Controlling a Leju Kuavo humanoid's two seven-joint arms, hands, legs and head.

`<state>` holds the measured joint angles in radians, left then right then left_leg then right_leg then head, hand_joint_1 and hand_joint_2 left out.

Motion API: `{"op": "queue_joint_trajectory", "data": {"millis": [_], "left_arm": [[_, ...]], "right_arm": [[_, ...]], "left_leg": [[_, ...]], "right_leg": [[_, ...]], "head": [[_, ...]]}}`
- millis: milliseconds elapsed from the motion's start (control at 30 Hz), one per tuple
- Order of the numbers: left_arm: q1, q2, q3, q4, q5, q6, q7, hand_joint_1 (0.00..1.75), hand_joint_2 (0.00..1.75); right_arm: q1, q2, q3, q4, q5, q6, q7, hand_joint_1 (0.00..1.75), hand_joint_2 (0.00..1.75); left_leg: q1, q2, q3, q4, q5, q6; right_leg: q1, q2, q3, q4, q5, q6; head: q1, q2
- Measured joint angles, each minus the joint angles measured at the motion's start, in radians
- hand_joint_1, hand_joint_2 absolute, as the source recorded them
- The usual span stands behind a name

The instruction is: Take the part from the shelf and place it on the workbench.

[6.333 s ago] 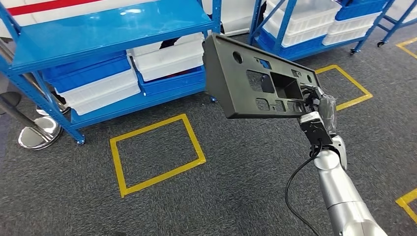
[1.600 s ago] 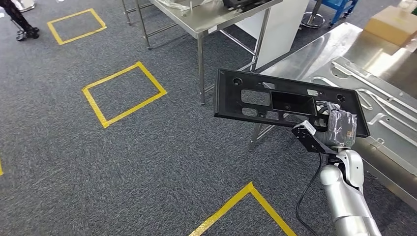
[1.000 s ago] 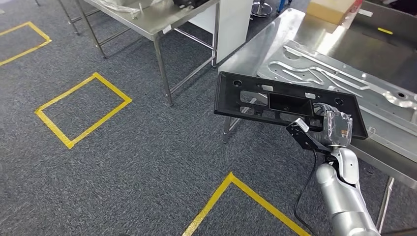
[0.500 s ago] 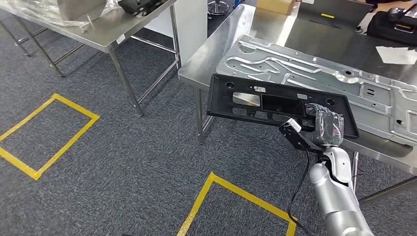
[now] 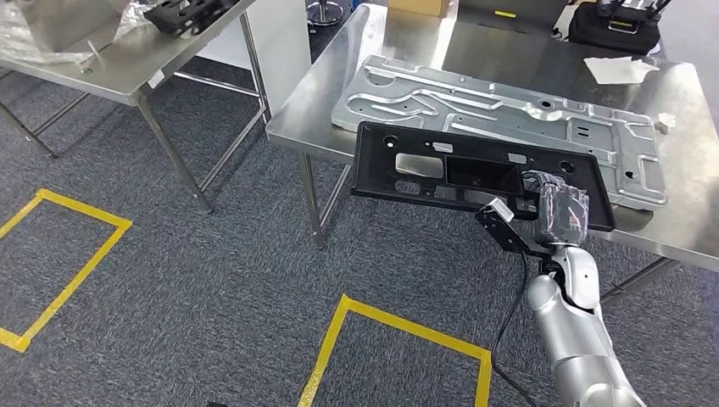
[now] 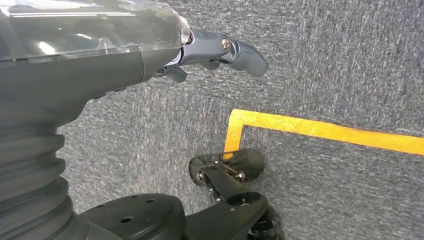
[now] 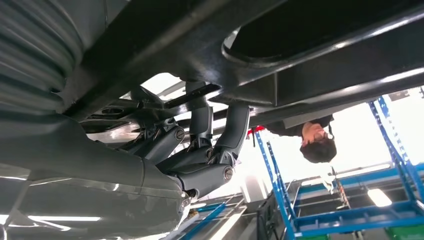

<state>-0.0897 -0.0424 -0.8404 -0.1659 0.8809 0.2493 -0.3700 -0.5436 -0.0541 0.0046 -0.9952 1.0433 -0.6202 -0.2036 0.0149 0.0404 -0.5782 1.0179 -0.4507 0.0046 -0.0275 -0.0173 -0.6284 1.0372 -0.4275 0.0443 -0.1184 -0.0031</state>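
Observation:
The part is a long black plastic panel with several cut-outs, held roughly level in front of me. My right hand grips it at its right end, and in the right wrist view the fingers hook up into the panel's underside. The panel hangs over the near edge of the steel workbench, partly above the silver stamped sheet that lies there. My left hand hangs over the carpet, its fingers curled loosely with nothing in them.
A second steel table with a black item stands at the left. Yellow tape squares mark the grey carpet. A cardboard box, a black bag and white paper lie far back on the workbench. A person stands by blue shelving.
The whole view has turned from the blue shelves to the workbench. The workbench has come closer and more central, and the panel in my right hand now overlaps its near edge.

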Motion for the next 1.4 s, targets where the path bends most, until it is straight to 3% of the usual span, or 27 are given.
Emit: {"op": "queue_joint_trajectory", "data": {"millis": [100,167,267,300,333,367,433,467,533,633,667,733,800,867,900,933,967,1033,1067,1133,1200,1233,1300,1333,1367,1400], "left_arm": [[0.000,0.000,0.000,0.000,0.001,-0.001,0.003,0.00,1.75],[-0.001,0.000,-0.002,0.000,0.001,-0.003,0.007,0.00,1.75],[0.003,0.000,-0.005,0.000,-0.001,-0.007,0.012,0.00,1.75],[0.005,0.000,-0.006,0.000,-0.001,-0.007,0.015,0.00,1.75],[0.008,0.000,-0.006,0.000,-0.001,-0.006,0.018,0.00,1.75],[0.009,0.000,-0.007,0.000,-0.001,-0.005,0.020,0.00,1.75],[0.011,0.001,-0.007,0.001,-0.001,-0.003,0.023,0.00,1.75],[0.011,0.003,-0.008,0.002,-0.001,-0.002,0.025,0.00,1.75],[0.010,0.005,-0.009,0.005,-0.001,-0.002,0.028,0.00,1.75],[0.010,0.004,-0.011,0.005,0.001,-0.001,0.032,0.00,1.75],[0.010,0.003,-0.012,0.005,0.002,-0.001,0.033,0.00,1.75],[0.009,0.002,-0.012,0.005,0.004,0.002,0.034,0.00,1.75],[0.009,0.002,-0.012,0.005,0.006,0.004,0.034,0.00,1.75],[0.011,0.000,-0.012,0.005,0.007,0.004,0.034,0.00,1.75],[0.012,0.000,-0.013,0.005,0.007,0.004,0.034,0.00,1.75],[0.012,-0.001,-0.013,0.005,0.007,0.004,0.034,0.00,1.75],[0.013,-0.001,-0.013,0.006,0.008,0.004,0.034,0.00,1.75],[0.011,-0.001,-0.013,0.007,0.009,0.004,0.032,0.00,1.75],[0.010,-0.001,-0.013,0.008,0.010,0.004,0.032,0.00,1.75],[0.007,-0.001,-0.013,0.008,0.010,0.004,0.030,0.00,1.75],[0.003,-0.001,-0.013,0.008,0.010,0.005,0.028,0.00,1.75],[0.002,-0.001,-0.013,0.008,0.010,0.006,0.027,0.00,1.75],[0.001,-0.001,-0.013,0.008,0.010,0.006,0.027,0.00,1.75],[0.002,-0.001,-0.013,0.008,0.010,0.006,0.027,0.00,1.75],[0.002,-0.001,-0.013,0.008,0.010,0.006,0.027,0.00,1.75],[0.002,-0.001,-0.013,0.008,0.010,0.006,0.027,0.00,1.75]], "right_arm": [[-0.003,0.001,0.000,0.005,0.000,-0.001,0.000,1.75,1.75],[-0.004,0.004,0.000,0.006,0.001,-0.001,-0.001,1.75,1.75],[-0.006,0.011,0.001,0.008,0.002,0.000,-0.001,1.75,1.75],[-0.005,0.013,0.002,0.009,0.002,0.001,-0.002,1.75,1.75],[-0.003,0.015,0.002,0.011,0.003,0.002,-0.002,1.75,1.75],[-0.002,0.016,0.003,0.012,0.003,0.002,-0.002,1.75,1.75],[0.000,0.019,0.006,0.013,0.006,0.003,-0.002,1.75,1.75],[0.000,0.020,0.007,0.013,0.007,0.003,-0.002,1.75,1.75],[0.004,0.022,0.010,0.013,0.011,0.005,0.000,1.75,1.75],[0.013,0.023,0.012,0.012,0.017,0.009,0.002,1.75,1.75],[0.015,0.023,0.013,0.012,0.019,0.010,0.002,1.75,1.75],[0.017,0.024,0.016,0.012,0.020,0.013,0.004,1.75,1.75],[0.023,0.024,0.017,0.013,0.021,0.014,0.006,1.75,1.75],[0.030,0.023,0.017,0.014,0.021,0.015,0.008,1.75,1.75],[0.033,0.023,0.018,0.014,0.022,0.016,0.008,1.75,1.75],[0.036,0.023,0.018,0.014,0.023,0.017,0.008,1.75,1.75],[0.037,0.022,0.019,0.015,0.023,0.019,0.008,1.75,1.75],[0.041,0.020,0.021,0.018,0.024,0.023,0.008,1.75,1.75],[0.042,0.019,0.022,0.018,0.024,0.025,0.008,1.75,1.75],[0.043,0.018,0.024,0.015,0.027,0.026,0.007,1.75,1.75],[0.040,0.017,0.024,0.013,0.029,0.027,0.007,1.75,1.75],[0.039,0.017,0.024,0.013,0.029,0.028,0.007,1.75,1.75],[0.039,0.017,0.025,0.013,0.029,0.029,0.006,1.75,1.75],[0.042,0.017,0.025,0.013,0.029,0.030,0.006,1.75,1.75],[0.044,0.017,0.026,0.013,0.029,0.031,0.006,1.75,1.75],[0.045,0.017,0.026,0.013,0.029,0.031,0.006,1.75,1.75]], "left_leg": [[-0.002,0.004,0.000,0.000,-0.003,-0.019],[0.001,-0.007,-0.014,0.033,-0.025,-0.028],[0.003,-0.026,-0.109,0.220,-0.099,-0.029],[0.002,-0.029,-0.142,0.277,-0.110,-0.028],[0.002,-0.030,-0.160,0.302,-0.103,-0.025],[0.000,-0.031,-0.159,0.286,-0.076,-0.019],[-0.009,-0.036,-0.115,0.168,0.006,0.001],[-0.014,-0.039,-0.086,0.105,0.032,0.013],[-0.022,-0.043,-0.048,0.026,0.037,0.025],[-0.021,-0.041,-0.011,-0.017,0.021,0.027],[-0.018,-0.040,0.006,-0.030,0.020,0.029],[-0.013,-0.039,0.039,-0.049,0.013,0.032],[-0.009,-0.038,0.066,-0.054,-0.004,0.032],[-0.004,-0.040,0.096,-0.054,-0.029,0.026],[-0.001,-0.040,0.114,-0.053,-0.043,0.020],[0.002,-0.040,0.129,-0.052,-0.060,0.013],[0.003,-0.039,0.146,-0.047,-0.078,0.006],[0.001,-0.037,0.159,-0.044,-0.106,-0.010],[0.000,-0.035,0.164,-0.043,-0.114,-0.017],[0.003,-0.033,0.164,-0.032,-0.111,-0.030],[0.007,-0.033,0.128,0.045,-0.109,-0.037],[0.008,-0.033,0.092,0.106,-0.123,-0.038],[0.008,-0.034,0.009,0.224,-0.183,-0.039],[0.007,-0.034,-0.021,0.253,-0.205,-0.038],[0.006,-0.034,-0.038,0.253,-0.205,-0.035],[0.004,-0.034,-0.041,0.222,-0.176,-0.029]], "right_leg": [[0.005,0.006,0.001,-0.010,-0.002,-0.023],[0.004,0.011,0.004,-0.014,-0.007,-0.041],[0.011,0.020,0.012,-0.015,-0.025,-0.066],[0.015,0.023,0.018,-0.015,-0.031,-0.070],[0.020,0.027,0.026,-0.014,-0.036,-0.072],[0.024,0.031,0.037,-0.014,-0.041,-0.072],[0.029,0.037,0.061,-0.015,-0.055,-0.069],[0.031,0.039,0.070,-0.015,-0.063,-0.066],[0.030,0.042,0.082,-0.017,-0.072,-0.056],[0.026,0.041,0.083,0.004,-0.054,-0.038],[0.025,0.038,0.067,0.033,-0.045,-0.032],[0.020,0.031,-0.001,0.132,-0.053,-0.021],[0.014,0.028,-0.082,0.222,-0.103,-0.010],[0.005,0.025,-0.125,0.224,-0.133,0.000],[0.000,0.021,-0.128,0.184,-0.116,0.004],[-0.004,0.015,-0.121,0.122,-0.065,0.008],[-0.007,0.006,-0.114,0.058,0.006,0.009],[-0.004,-0.003,-0.107,-0.014,0.107,-0.004],[-0.001,-0.003,-0.110,-0.019,0.121,-0.015],[0.001,0.005,-0.106,-0.015,0.107,-0.035],[0.001,0.010,-0.091,-0.018,0.094,-0.051],[0.002,0.012,-0.083,-0.020,0.088,-0.057],[0.008,0.017,-0.070,-0.021,0.075,-0.065],[0.011,0.020,-0.063,-0.020,0.069,-0.067],[0.015,0.024,-0.056,-0.019,0.063,-0.069],[0.019,0.027,-0.049,-0.018,0.058,-0.070]], "head": [[0.000,0.000],[0.000,0.000],[0.000,0.000],[0.000,0.000],[0.000,0.000],[0.000,0.000],[0.000,0.000],[0.000,0.000],[0.000,0.000],[0.000,0.000],[0.000,0.000],[0.000,0.000],[0.000,0.000],[0.000,0.000],[0.000,0.000],[0.000,0.000],[0.000,0.000],[0.000,0.000],[-0.001,0.000],[-0.002,0.000],[-0.003,0.000],[-0.003,0.000],[-0.003,0.000],[-0.003,0.000],[-0.003,0.000],[-0.003,0.000]]}}
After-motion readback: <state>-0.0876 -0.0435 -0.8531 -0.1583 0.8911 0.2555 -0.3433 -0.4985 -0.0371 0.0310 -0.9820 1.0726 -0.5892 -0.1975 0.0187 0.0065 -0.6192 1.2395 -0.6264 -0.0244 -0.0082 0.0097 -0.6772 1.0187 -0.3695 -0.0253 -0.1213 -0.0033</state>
